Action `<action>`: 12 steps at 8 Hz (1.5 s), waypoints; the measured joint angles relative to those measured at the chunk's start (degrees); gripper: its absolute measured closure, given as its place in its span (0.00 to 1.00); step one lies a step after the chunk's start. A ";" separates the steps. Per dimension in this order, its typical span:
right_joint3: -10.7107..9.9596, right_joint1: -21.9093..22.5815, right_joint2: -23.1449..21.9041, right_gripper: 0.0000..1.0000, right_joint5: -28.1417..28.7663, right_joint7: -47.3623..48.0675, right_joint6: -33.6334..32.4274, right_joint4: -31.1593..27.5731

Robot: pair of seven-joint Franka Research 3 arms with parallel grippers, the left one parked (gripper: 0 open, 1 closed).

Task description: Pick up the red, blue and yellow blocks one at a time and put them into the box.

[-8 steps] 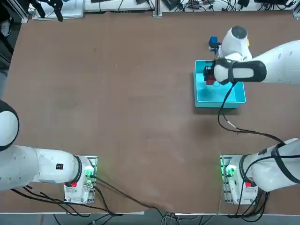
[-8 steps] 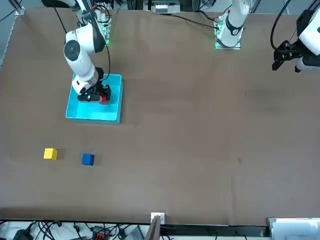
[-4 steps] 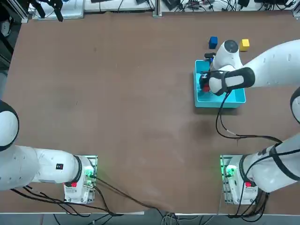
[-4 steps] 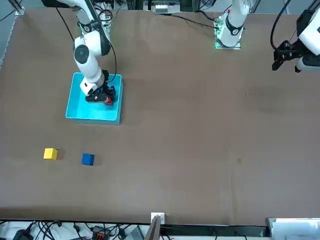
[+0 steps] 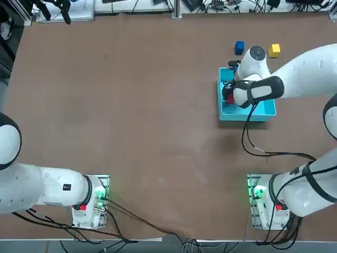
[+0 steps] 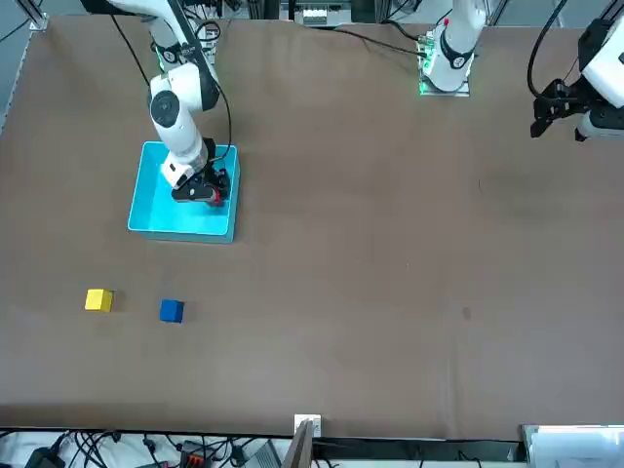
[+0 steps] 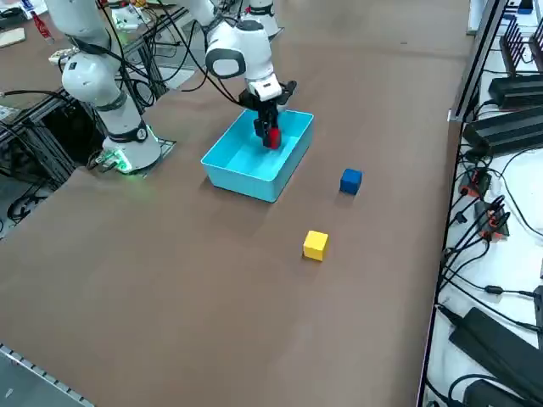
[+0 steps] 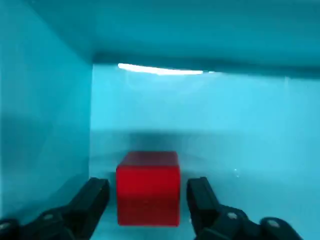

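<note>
The red block (image 8: 148,205) sits on the floor of the cyan box (image 5: 247,117), close to the box's wall that faces the table's middle. My right gripper (image 8: 148,185) reaches down into the box and is open, one finger on each side of the block with a thin gap to each. The front view shows the same red block (image 6: 212,194) under the gripper (image 6: 203,187). The blue block (image 5: 239,47) and the yellow block (image 5: 274,50) lie on the table just beyond the box's far side, apart from each other.
The box (image 7: 246,178) stands on the brown table in the right arm's half. A black cable (image 5: 253,142) hangs from the right arm over the table near the box. Cables and equipment line the table's far edge.
The right gripper moved a little toward the table's middle and lowered. Its fingers went from shut on the block to open, and the block now rests in the box.
</note>
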 joint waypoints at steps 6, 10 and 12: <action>-0.67 -1.05 -12.10 0.02 0.00 -1.67 -17.34 3.45; -0.98 -6.45 -3.54 0.00 -0.27 -3.22 -18.40 18.60; -1.04 -8.39 7.95 0.00 -0.29 -3.32 -18.36 30.38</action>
